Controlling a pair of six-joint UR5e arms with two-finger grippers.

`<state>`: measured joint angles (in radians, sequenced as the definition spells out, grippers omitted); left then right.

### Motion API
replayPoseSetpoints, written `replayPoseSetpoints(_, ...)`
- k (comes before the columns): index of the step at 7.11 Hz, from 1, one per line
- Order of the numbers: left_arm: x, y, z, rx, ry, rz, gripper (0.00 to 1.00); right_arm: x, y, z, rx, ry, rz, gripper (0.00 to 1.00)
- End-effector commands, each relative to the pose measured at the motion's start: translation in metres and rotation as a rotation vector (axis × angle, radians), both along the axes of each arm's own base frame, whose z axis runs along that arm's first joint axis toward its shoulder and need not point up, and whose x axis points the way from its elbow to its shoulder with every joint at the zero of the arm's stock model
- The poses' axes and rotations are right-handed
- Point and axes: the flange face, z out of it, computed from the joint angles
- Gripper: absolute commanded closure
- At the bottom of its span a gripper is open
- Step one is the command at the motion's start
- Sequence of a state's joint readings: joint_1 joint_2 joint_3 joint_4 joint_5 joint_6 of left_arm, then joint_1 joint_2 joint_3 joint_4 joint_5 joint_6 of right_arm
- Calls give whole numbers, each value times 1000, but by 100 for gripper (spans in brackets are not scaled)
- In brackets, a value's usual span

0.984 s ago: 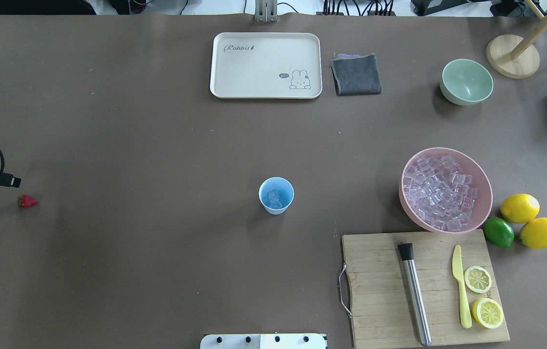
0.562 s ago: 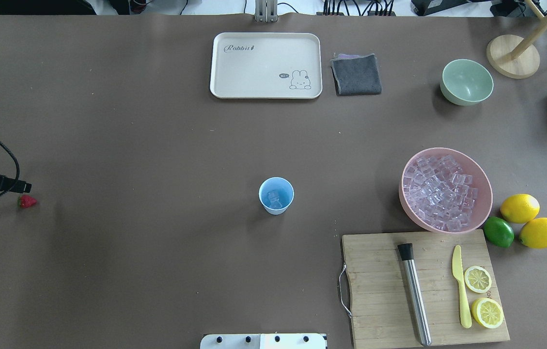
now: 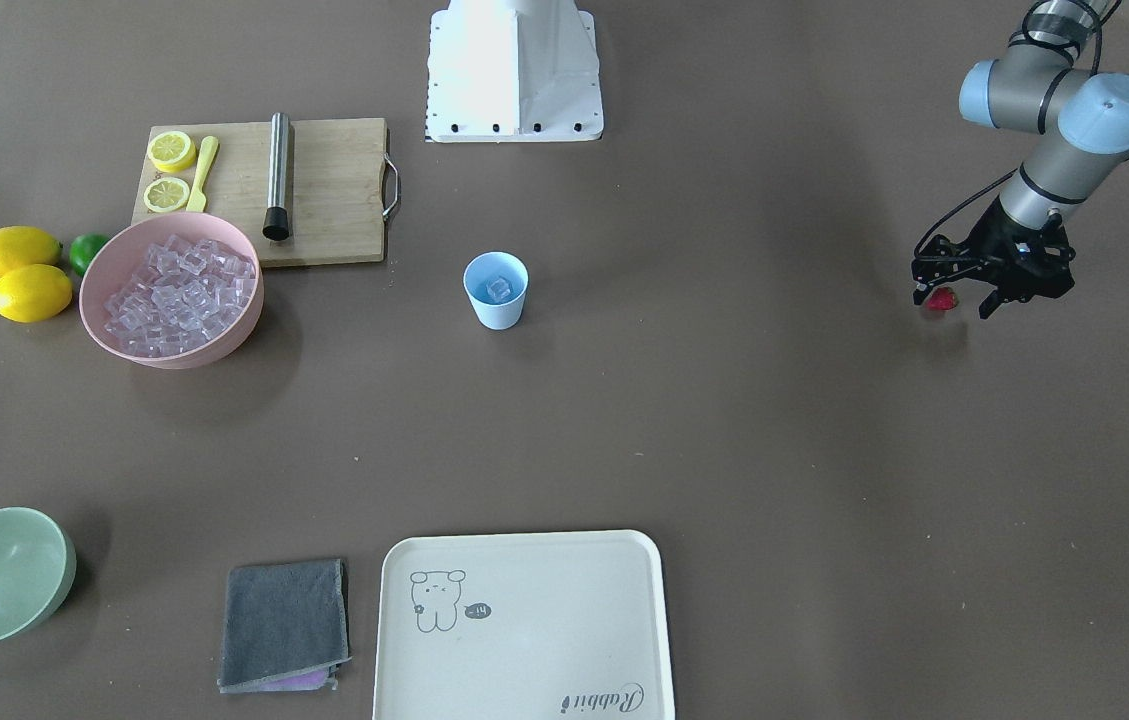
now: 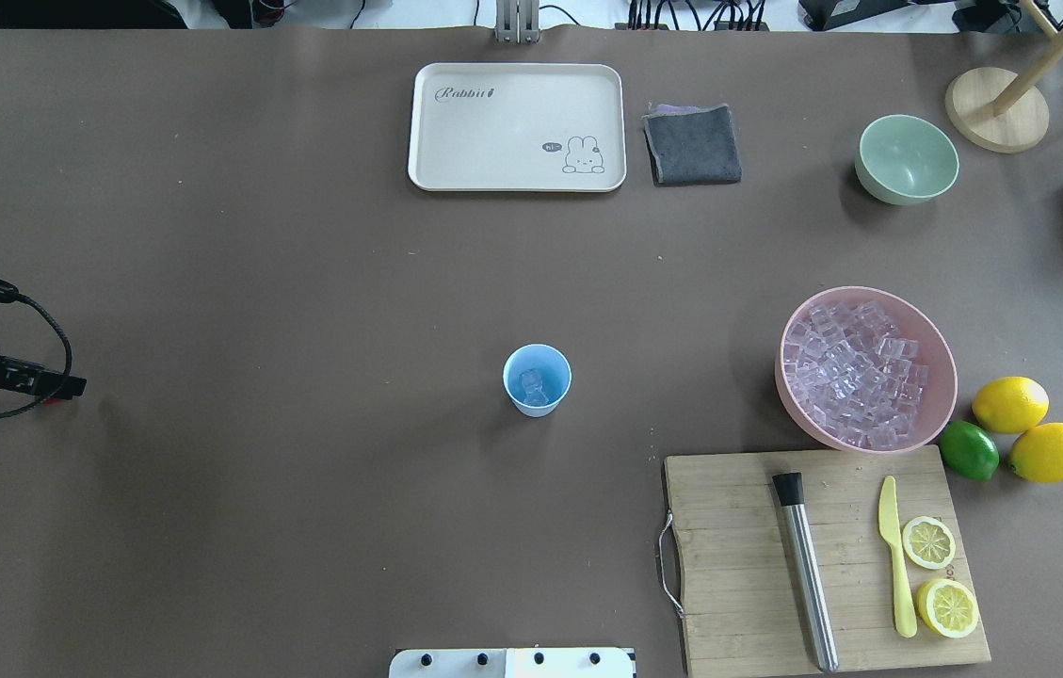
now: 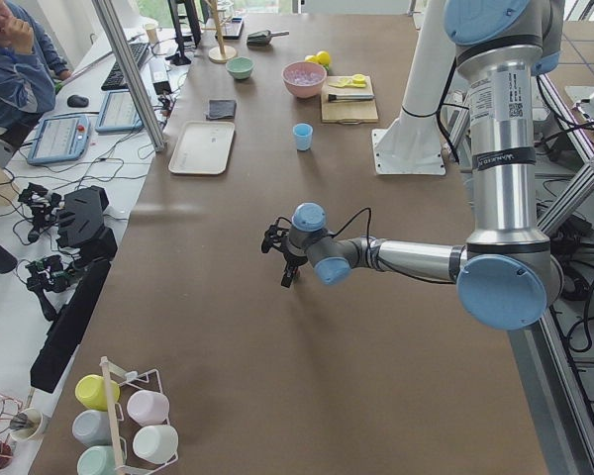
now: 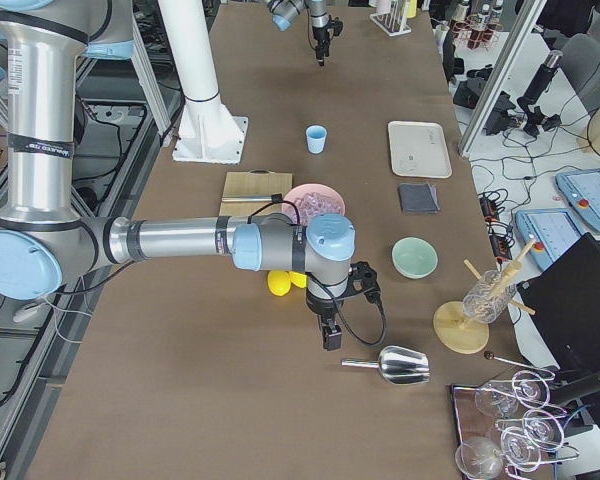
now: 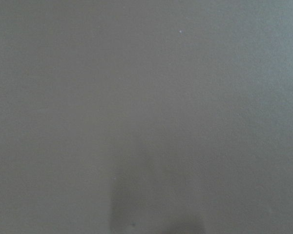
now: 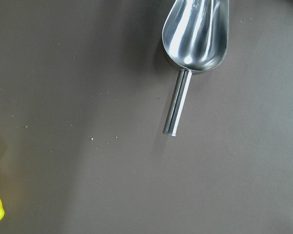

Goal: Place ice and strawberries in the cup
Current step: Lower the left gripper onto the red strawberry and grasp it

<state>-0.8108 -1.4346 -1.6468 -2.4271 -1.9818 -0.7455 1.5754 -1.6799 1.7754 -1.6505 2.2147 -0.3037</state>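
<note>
The light-blue cup (image 4: 537, 399) stands mid-table with one ice cube (image 4: 531, 384) inside; it also shows in the front view (image 3: 496, 305). More ice (image 4: 856, 372) fills the pink bowl (image 4: 943, 363). The tiny red strawberry (image 3: 941, 298) lies on the table far out on my left side. My left gripper (image 3: 954, 297) is open, low over the table, with its fingers on either side of the strawberry; in the overhead view the left gripper (image 4: 56, 391) hides the berry. My right gripper (image 6: 330, 335) shows only in the exterior right view, above a metal scoop (image 8: 198, 34); I cannot tell its state.
A wooden cutting board (image 4: 738, 556) holds a steel muddler (image 4: 806, 574), a yellow knife and lemon halves. Two lemons (image 4: 1011, 403) and a lime (image 4: 969, 450) lie beside the pink bowl. A cream tray (image 4: 517, 127), grey cloth (image 4: 692, 144) and pale green bowl (image 4: 907, 158) sit at the far side.
My left gripper has moved in from the view's left edge and onto the strawberry, which it now covers in the overhead view. Nothing else has moved.
</note>
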Motion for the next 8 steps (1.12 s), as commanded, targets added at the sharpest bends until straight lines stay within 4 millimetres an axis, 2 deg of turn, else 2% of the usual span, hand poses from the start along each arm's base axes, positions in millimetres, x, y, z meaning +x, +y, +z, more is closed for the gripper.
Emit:
replayPoseSetpoints(1,-4,6,7,13,-16,23,47,0,0,-1,1,0,0,0)
replayPoseSetpoints(4,-6,10,2,22,-6,24,48,0,0,-1,0,-2,1,0)
replayPoseSetpoints(5,-5,11,-3,22,6,31,80,0,-1,-2,3,-5,1,0)
replayPoseSetpoints(6,-10,15,-14,27,22,30,100,-1,-2,-3,5,-6,1,0)
replayPoseSetpoints(8,-14,14,-44,-7,125,91,100,0,-4,-4,5,-6,1,0)
